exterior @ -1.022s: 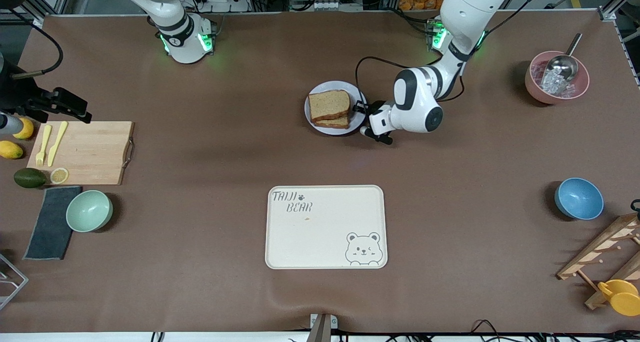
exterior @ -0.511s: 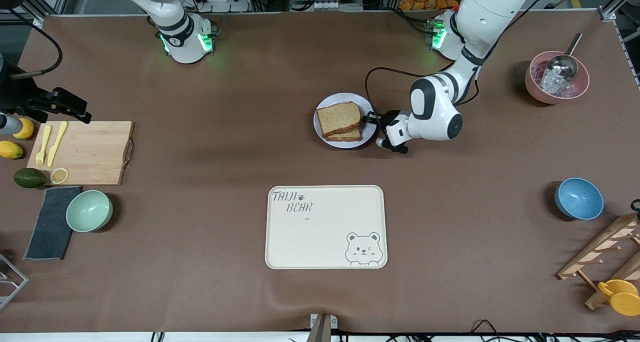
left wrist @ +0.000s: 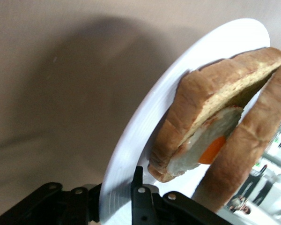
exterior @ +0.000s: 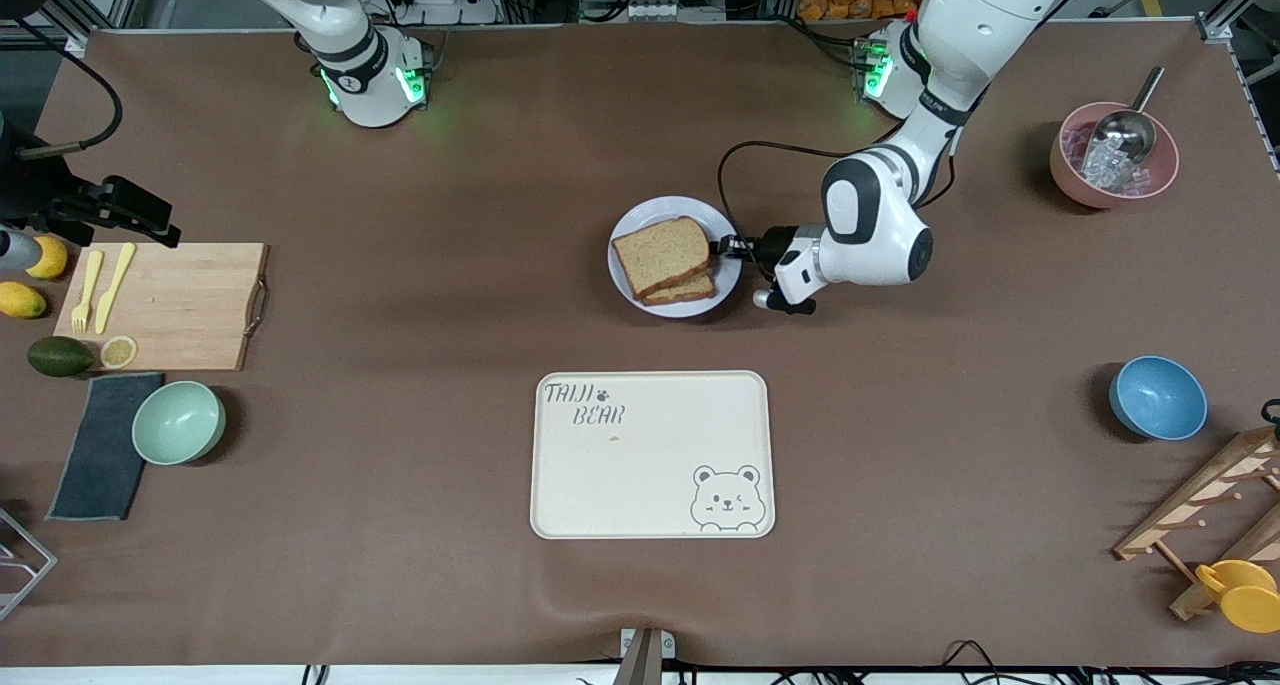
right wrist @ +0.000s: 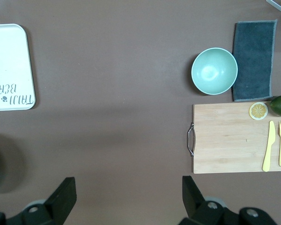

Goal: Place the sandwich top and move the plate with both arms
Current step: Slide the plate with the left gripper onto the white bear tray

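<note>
The white plate [exterior: 628, 269] is over the middle of the table, farther from the front camera than the cream tray. On it the sandwich top [exterior: 661, 253] lies skewed on a lower slice bearing a fried egg [exterior: 690, 290]. My left gripper [exterior: 722, 247] is shut on the plate's rim at the left arm's end. In the left wrist view [left wrist: 115, 197] one finger [left wrist: 138, 187] lies on the rim of the plate [left wrist: 145, 126], with the top slice [left wrist: 257, 145] over the egg [left wrist: 210, 147]. My right gripper [right wrist: 126, 187] is open, empty and high, by the wooden board [exterior: 165, 227].
The cream bear tray [exterior: 652, 453] lies nearer to the front camera than the plate. A wooden board [exterior: 180, 305] with yellow cutlery, a green bowl [exterior: 178, 422] and a dark cloth sit at the right arm's end. A blue bowl [exterior: 1157, 397] and a pink bowl [exterior: 1113, 155] sit at the left arm's end.
My left gripper has carried the plate with the sandwich nearer to the front camera, toward the tray, and the plate has turned a little. The right arm has not moved.
</note>
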`<state>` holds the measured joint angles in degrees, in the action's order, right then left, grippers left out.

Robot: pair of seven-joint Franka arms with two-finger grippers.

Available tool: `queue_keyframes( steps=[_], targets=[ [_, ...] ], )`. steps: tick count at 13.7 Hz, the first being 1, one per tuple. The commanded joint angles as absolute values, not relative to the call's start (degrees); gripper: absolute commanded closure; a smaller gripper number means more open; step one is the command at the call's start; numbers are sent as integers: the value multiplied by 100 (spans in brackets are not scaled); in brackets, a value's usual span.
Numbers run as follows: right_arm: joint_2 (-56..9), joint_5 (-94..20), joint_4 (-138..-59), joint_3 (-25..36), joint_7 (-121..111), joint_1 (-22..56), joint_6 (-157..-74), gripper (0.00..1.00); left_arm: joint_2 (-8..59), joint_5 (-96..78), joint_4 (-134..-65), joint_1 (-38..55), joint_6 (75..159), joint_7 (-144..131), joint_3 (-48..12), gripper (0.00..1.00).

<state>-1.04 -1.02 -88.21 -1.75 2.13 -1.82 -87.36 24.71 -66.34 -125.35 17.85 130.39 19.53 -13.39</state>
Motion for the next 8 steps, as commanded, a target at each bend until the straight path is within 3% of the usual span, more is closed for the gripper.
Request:
queue_keyframes(
  steps=[1,8],
  targets=[
    [-97,-79,-8833,-211,334,-220,-8780,0,2784,-6698,-11710,1775,12955,1015,-1327,100],
    [-132,-88,-8833,-211,325,-211,-8780,0,3909,-6697,-10128,1863,14052,10,-1327,100]
  ],
)
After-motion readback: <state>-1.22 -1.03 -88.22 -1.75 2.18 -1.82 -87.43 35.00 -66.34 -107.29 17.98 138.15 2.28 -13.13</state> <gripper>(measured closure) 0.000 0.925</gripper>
